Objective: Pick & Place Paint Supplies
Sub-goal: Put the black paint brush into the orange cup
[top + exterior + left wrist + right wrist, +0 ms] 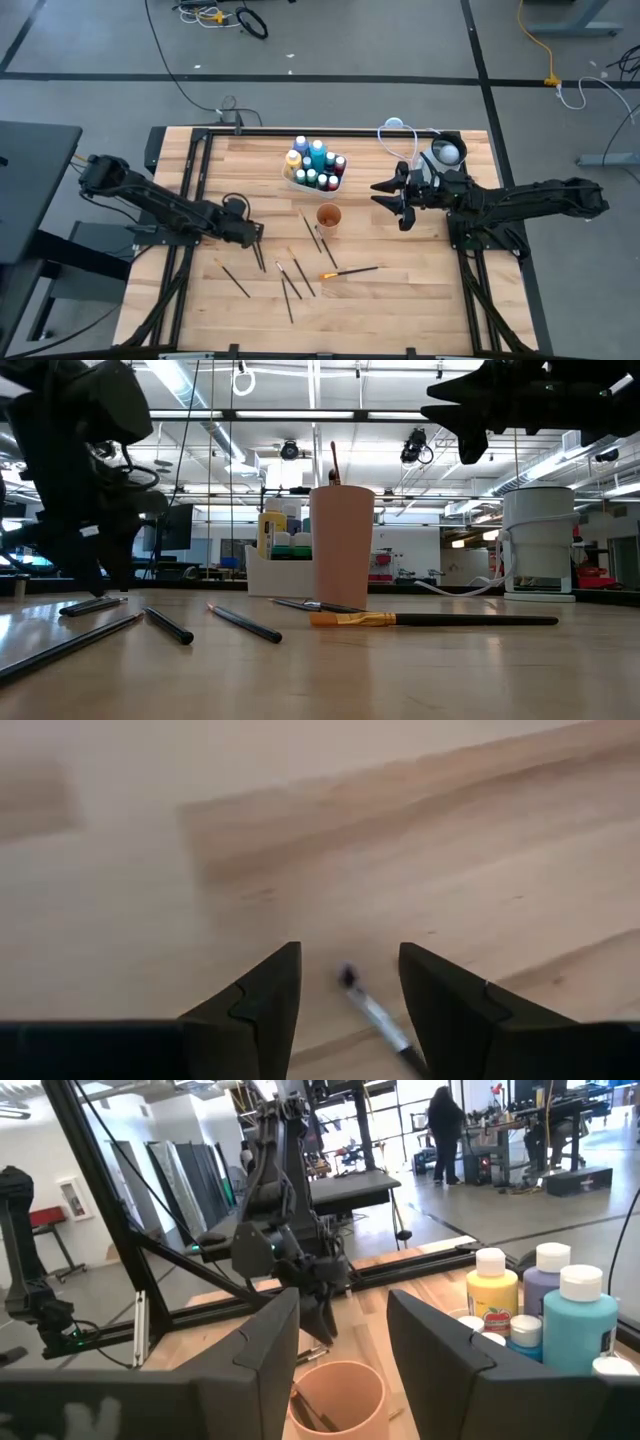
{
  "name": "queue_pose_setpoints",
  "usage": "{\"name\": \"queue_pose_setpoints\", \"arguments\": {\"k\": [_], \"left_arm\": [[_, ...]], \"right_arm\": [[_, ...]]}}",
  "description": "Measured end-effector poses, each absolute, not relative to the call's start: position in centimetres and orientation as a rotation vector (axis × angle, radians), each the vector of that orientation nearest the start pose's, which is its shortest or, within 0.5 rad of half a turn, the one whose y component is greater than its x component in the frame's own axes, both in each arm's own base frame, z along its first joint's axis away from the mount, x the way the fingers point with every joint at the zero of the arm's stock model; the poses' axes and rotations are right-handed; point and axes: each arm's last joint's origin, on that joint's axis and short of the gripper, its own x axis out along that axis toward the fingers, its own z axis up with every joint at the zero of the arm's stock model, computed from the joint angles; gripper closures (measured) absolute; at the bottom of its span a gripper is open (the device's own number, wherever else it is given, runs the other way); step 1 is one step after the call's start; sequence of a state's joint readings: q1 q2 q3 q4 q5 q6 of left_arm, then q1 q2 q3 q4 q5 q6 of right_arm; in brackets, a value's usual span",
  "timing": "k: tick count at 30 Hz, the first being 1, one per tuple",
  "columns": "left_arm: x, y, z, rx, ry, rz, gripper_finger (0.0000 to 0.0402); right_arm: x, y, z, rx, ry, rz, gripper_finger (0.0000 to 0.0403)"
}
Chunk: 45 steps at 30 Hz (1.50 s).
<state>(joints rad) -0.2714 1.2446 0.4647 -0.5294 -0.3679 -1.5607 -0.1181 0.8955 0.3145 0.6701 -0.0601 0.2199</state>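
Observation:
My left gripper (257, 236) is open and low over the table at left centre. In the left wrist view its fingers (262, 1005) stand on either side of the end of a thin dark brush (375, 1017) lying flat on the wood. My right gripper (388, 197) is open, empty and raised to the right of a peach cup (329, 217), which holds a brush (305, 1410). A white tray (314, 170) behind the cup holds several white-capped bottles (540, 1305). Several dark brushes (290, 280) and an orange-bristled one (348, 271) lie flat on the table.
A white-and-grey round container (446, 152) with a cable stands at the far right corner; it also shows in the low view (540, 540). A black frame rail (200, 170) runs along the table's left and far sides. A person (445, 1125) stands far off in the room.

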Motion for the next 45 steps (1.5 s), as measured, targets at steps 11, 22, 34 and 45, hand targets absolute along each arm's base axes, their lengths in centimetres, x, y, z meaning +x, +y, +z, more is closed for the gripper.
{"name": "queue_pose_setpoints", "arguments": {"k": [11,22,34,45], "left_arm": [[16.9,-4.0,12.2,-0.961,0.837,0.902,0.0231],[16.6,-4.4,12.1,-0.968,0.919,0.863,0.0314],[16.5,-4.3,12.0,-0.870,0.930,0.838,0.0391],[18.6,-4.4,18.9,-0.658,0.685,0.696,0.0398]], "right_arm": [[18.8,-2.1,23.4,0.211,-0.094,-0.048,0.0245],[18.8,-2.1,23.4,0.211,-0.094,-0.048,0.0245],[18.8,-2.1,23.4,0.211,-0.094,-0.048,0.0245],[18.8,-2.1,23.3,0.212,-0.091,-0.048,0.0245]]}}
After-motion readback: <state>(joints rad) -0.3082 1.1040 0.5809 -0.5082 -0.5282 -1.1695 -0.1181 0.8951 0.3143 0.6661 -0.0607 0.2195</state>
